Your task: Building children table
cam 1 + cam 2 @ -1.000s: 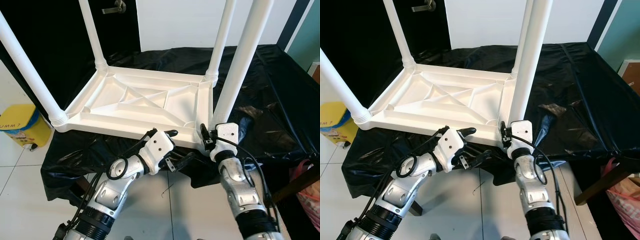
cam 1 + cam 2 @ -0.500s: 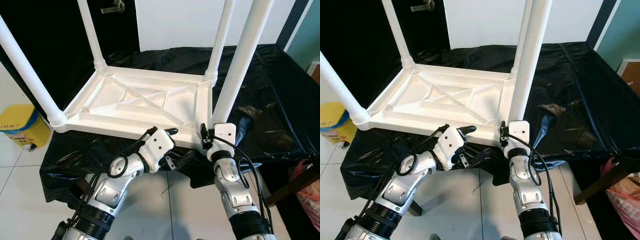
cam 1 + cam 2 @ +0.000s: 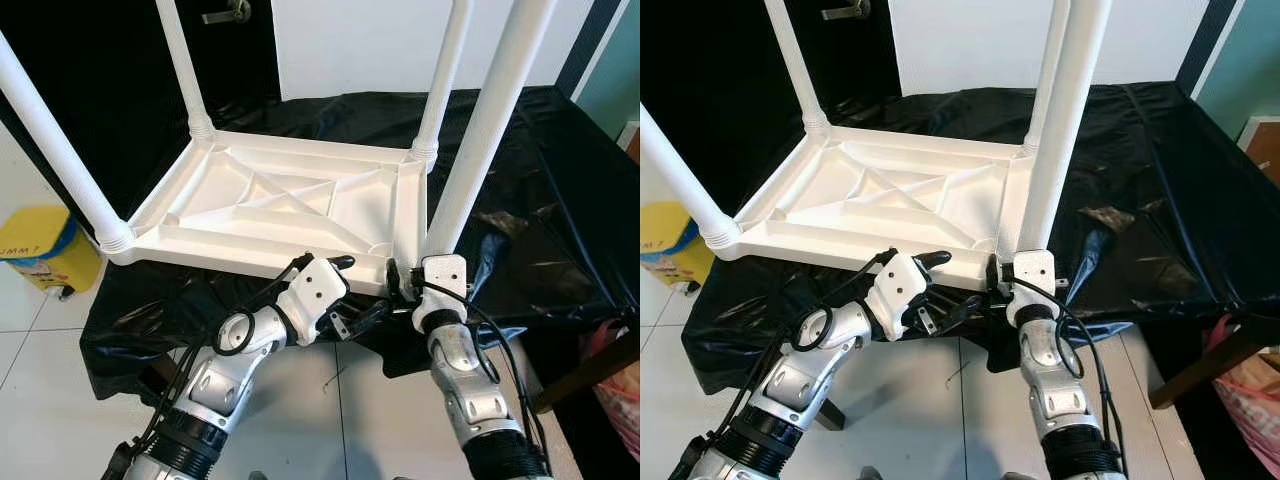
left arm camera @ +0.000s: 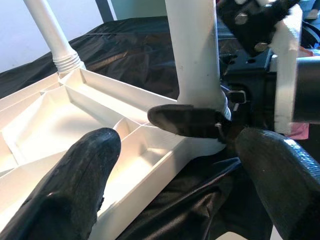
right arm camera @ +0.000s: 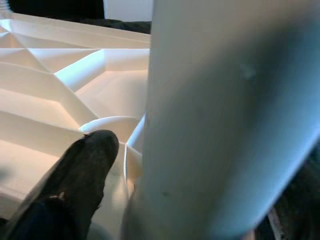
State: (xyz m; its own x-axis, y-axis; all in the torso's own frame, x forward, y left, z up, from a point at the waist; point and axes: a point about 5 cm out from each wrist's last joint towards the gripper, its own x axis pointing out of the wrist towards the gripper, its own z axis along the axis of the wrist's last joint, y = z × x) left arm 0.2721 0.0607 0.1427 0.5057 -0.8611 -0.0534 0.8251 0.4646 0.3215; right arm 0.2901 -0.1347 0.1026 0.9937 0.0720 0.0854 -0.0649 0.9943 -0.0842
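A white plastic children's table (image 3: 215, 235) lies upside down on a black-draped surface, its legs pointing up. The near right leg (image 3: 480, 130) stands in its corner socket. My right gripper (image 3: 408, 274) is at that leg's base, open around the leg (image 5: 225, 115), with one finger (image 5: 80, 180) against the ribbed underside. My left gripper (image 3: 350, 290) is open at the table's near rim, just left of that corner, one finger (image 4: 85, 175) above the rim and the other finger (image 4: 277, 170) below it.
The black sheet (image 3: 540, 200) hangs over the support's front edge. A yellow bin (image 3: 35, 250) stands on the tiled floor at the left. A pink bag (image 3: 615, 370) and a wooden frame sit at the far right. A dark door is behind.
My right gripper has slid a little to the left and opened around the base of the near right leg. The left gripper has stayed at the rim.
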